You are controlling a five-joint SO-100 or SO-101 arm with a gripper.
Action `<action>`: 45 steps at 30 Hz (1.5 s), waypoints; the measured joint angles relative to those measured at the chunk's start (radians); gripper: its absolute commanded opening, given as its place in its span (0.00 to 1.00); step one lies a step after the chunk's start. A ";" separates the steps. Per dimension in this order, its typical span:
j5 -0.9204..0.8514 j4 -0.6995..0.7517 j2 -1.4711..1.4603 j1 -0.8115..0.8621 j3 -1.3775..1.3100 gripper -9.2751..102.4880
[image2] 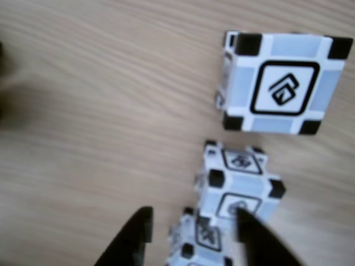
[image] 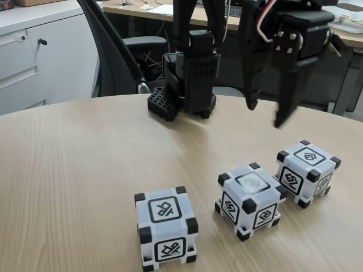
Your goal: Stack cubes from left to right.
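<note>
1. We've got three cubes sitting separately on the wooden table [image: 68,158], none stacked yet, so we'd call this the very start: the approach before the first pick

2. In the fixed view the left cube [image: 166,229] is at the bottom centre, the middle cube [image: 250,200] is just right of it, and the right cube [image: 307,171] sits a bit higher at the right edge. The middle and right ones are near each other but not touching, and the left one is further apart

3. The gripper [image: 265,116] hangs in the upper right of the fixed view, above the table and behind the right cube, fingers spread with nothing between them. Plainly released

4. In the other view we're looking down past the dark fingertips [image2: 133,235] at the bottom of the frame. One cube [image2: 283,83] fills the upper right, a second [image2: 238,185] is lower centre, and a third [image2: 197,238] peeks in at the bottom edge between the fingers

5. Next move, our guess: swing over whichever cube goes first, drop with the jaws straddling two flat faces, and close square. The black corner blocks could catch a finger if we come in twisted

6. The close middle/right pair leaves little finger room between them, so we'd watch that
</note>
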 measured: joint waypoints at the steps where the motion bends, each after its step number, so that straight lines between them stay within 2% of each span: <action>1: -0.006 0.000 0.000 0.000 0.000 0.33; 14: -0.031 -0.003 0.000 -0.002 0.000 0.38; 20: -0.035 -0.094 0.000 -0.003 -0.018 0.38; 27: 0.011 -0.104 -0.087 -0.008 -0.021 0.38; 34: 0.044 -0.107 -0.115 -0.104 -0.021 0.38; 39: 0.077 -0.173 -0.127 -0.172 -0.021 0.39; 45: 0.087 -0.202 -0.187 -0.178 -0.025 0.39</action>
